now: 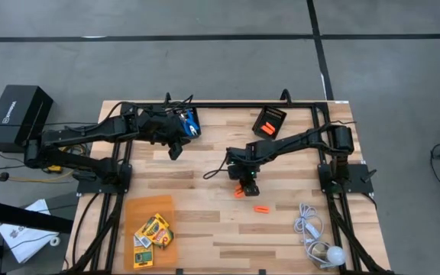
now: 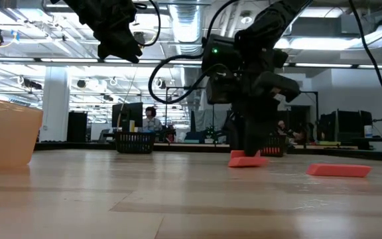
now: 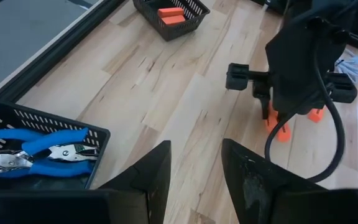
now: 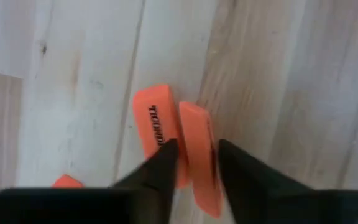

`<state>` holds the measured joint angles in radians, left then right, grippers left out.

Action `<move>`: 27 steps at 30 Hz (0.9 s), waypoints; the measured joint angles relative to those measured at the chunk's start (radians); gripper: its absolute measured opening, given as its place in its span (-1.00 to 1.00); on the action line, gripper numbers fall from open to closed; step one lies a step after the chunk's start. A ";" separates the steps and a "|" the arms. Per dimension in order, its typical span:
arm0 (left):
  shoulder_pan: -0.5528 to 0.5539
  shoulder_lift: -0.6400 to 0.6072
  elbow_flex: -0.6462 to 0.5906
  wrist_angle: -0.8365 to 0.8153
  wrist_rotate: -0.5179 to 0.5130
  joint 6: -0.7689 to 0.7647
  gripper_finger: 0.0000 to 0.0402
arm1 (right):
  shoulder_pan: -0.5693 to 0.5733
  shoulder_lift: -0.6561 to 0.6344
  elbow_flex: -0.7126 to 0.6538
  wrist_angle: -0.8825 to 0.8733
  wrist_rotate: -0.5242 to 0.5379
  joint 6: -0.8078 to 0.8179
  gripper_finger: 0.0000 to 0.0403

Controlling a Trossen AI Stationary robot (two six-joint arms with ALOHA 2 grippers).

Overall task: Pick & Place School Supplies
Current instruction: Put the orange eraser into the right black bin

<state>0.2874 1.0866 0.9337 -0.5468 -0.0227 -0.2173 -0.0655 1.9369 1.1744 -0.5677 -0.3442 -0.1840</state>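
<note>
right hand (image 4: pixel 191 163) down on the table, fingers parted astride 1 orange piece (image 4: pixel 199 155), another touching alongside

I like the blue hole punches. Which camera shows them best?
The left wrist view: the hole punches lie large and clear in a black mesh bin. The high view shows them only as a small blue patch partly under the left arm. The low and right wrist views don't show them.
</note>
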 joint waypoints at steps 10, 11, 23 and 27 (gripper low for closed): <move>0.000 0.000 0.000 0.000 0.000 0.000 -0.31 | -0.008 0.000 0.000 0.012 -0.007 -0.025 -0.92; 0.000 0.000 0.000 0.000 0.000 0.000 -0.31 | -0.009 0.000 0.000 0.012 -0.008 -0.019 -0.92; 0.000 0.000 0.000 0.001 -0.036 0.003 -0.32 | -0.130 -0.075 0.069 -0.124 0.063 -0.001 -0.93; 0.000 0.000 -0.002 0.004 -0.055 0.003 -0.33 | -0.234 -0.138 0.078 -0.176 0.124 0.001 -0.93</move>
<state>0.2874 1.0870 0.9321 -0.5427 -0.0773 -0.2146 -0.2992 1.7986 1.2526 -0.7439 -0.2201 -0.1831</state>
